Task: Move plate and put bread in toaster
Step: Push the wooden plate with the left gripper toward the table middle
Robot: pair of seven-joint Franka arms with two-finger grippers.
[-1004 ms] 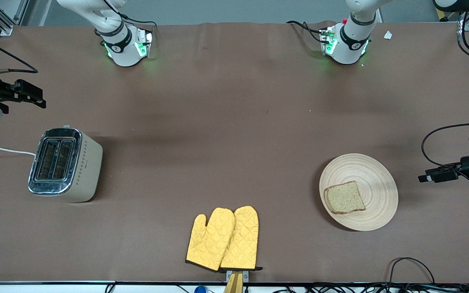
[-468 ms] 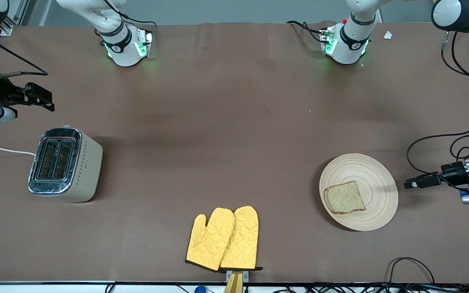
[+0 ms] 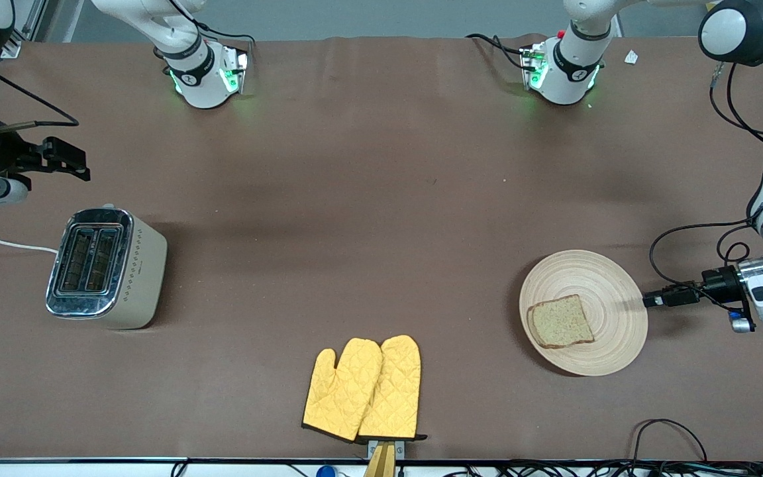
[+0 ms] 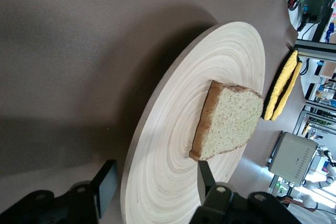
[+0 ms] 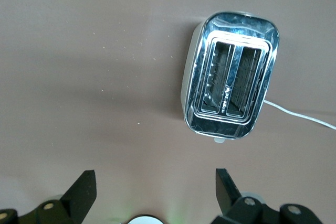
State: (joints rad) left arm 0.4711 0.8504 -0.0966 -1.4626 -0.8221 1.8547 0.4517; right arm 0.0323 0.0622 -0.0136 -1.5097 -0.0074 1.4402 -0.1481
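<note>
The plate (image 3: 610, 291) lies toward the left arm's end of the table with the bread (image 3: 559, 322) on it. My left gripper (image 3: 650, 300) is low at the plate's edge. In the left wrist view it (image 4: 155, 184) is open, its fingers straddling the rim of the plate (image 4: 173, 129), apart from the bread (image 4: 228, 121). The toaster (image 3: 100, 268) stands at the right arm's end, both slots empty. My right gripper (image 3: 77, 165) hangs open and empty over the table beside the toaster (image 5: 231, 93). Its fingers (image 5: 84, 192) are spread wide.
A pair of yellow oven mitts (image 3: 363, 389) lies near the table's front edge in the middle, also seen in the left wrist view (image 4: 283, 85). The toaster's white cord (image 3: 4, 244) runs off the right arm's end. Cables lie past the left arm's end.
My left gripper has moved in over the table to the plate's rim. My right gripper has shifted slightly inward near the toaster. Plate, bread and toaster have not moved.
</note>
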